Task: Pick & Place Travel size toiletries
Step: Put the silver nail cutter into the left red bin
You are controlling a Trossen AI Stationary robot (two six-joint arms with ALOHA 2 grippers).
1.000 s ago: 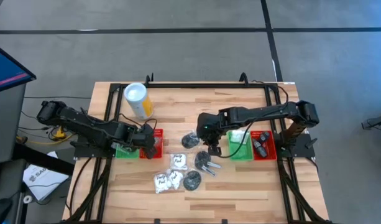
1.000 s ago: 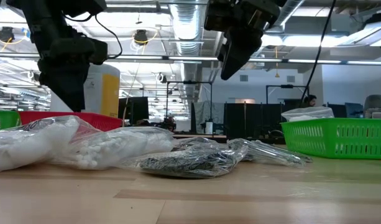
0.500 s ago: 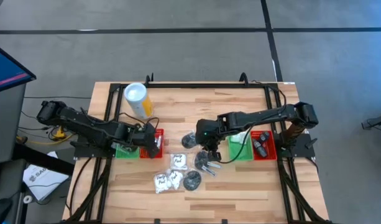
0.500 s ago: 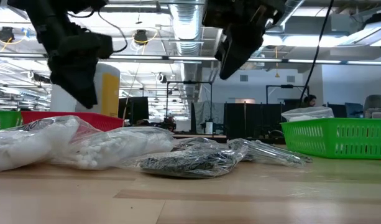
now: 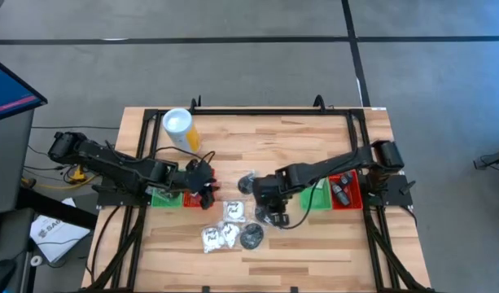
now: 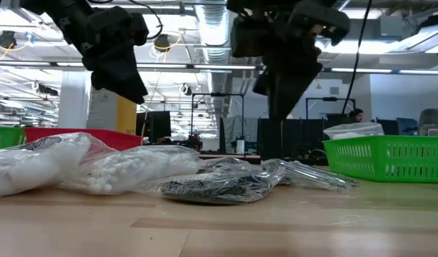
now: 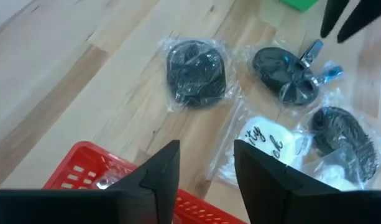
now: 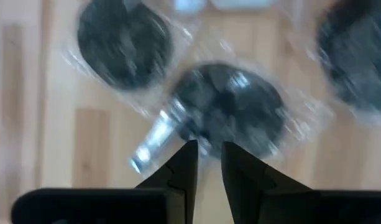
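Observation:
The toiletries lie bagged in clear plastic at mid-table: a black disc bag [image 5: 249, 183], a black disc with silvery tubes [image 8: 227, 115], white printed sachets [image 5: 234, 210] [image 5: 219, 236] and another black disc [image 5: 251, 237]. My right gripper [image 8: 208, 163] hovers above the disc-and-tube bag, pointing down, its fingers a narrow gap apart. In the low view it [image 6: 279, 107] stands clear above the bags [image 6: 226, 182]. My left gripper [image 7: 206, 174] is open above the right end of the left red tray [image 7: 78, 177], well above the table [image 6: 126, 78].
A yellow cylinder with a white top [image 5: 180, 130] stands at the far left. A green tray [image 5: 159, 198] sits beside the left red tray. On the right, a green tray [image 5: 314, 195] holds white items and a red tray [image 5: 344, 189] holds dark ones.
My right gripper has moved toward the near edge and turned to point down over the disc-and-tube bag. My left gripper has risen and shifted right, from over the red tray toward the pile of bags. The bags have stayed put.

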